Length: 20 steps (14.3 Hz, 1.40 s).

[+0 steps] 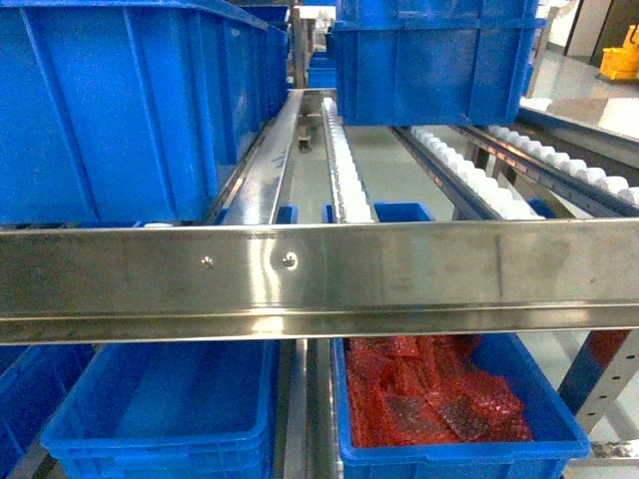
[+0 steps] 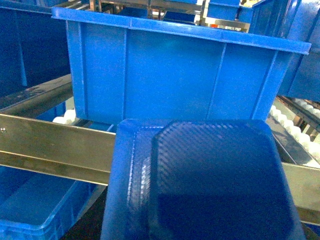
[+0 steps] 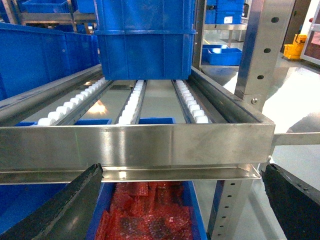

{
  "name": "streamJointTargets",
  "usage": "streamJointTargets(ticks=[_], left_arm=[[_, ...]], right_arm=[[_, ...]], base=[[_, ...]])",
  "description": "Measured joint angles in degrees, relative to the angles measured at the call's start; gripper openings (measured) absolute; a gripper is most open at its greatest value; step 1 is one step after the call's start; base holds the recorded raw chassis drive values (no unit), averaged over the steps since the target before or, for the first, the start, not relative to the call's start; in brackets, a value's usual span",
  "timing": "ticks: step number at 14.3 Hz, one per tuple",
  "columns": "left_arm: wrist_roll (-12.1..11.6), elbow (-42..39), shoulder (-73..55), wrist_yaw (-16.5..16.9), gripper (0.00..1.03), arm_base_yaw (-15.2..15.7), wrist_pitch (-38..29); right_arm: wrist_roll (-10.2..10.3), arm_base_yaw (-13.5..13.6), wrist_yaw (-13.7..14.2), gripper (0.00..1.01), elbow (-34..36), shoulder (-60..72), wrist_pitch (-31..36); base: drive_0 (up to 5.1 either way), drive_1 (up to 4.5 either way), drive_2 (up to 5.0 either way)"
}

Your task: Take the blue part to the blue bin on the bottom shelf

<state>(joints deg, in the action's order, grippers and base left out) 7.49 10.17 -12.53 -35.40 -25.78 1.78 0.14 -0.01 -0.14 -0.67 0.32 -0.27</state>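
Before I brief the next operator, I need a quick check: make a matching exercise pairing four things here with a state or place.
1 lower left bin
2 lower right bin
3 blue part
4 right end effector

a open
b holds red bags
c close before the left wrist camera
d shows no contents

Pairs: 1-d; 2-b; 3-c; 4-a

A chunky, smooth blue part point(image 2: 210, 185) with rounded corners is seen very close in the left wrist view, in front of a steel rail. Down on the bottom shelf, an open blue bin point(image 1: 165, 414) is set just beside a bin of red bags.
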Motion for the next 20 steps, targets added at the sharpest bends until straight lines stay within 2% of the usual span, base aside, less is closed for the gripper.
streamJointTargets(ticks=[20], left_arm=[[-0.04, 0.00, 0.00, 0.00, 0.43, 0.00, -0.04]], right_arm=[[-0.02, 0.00, 0.13, 0.98, 0.00, 0.00, -0.02]], base=[[0.0, 0.00, 0.0]])
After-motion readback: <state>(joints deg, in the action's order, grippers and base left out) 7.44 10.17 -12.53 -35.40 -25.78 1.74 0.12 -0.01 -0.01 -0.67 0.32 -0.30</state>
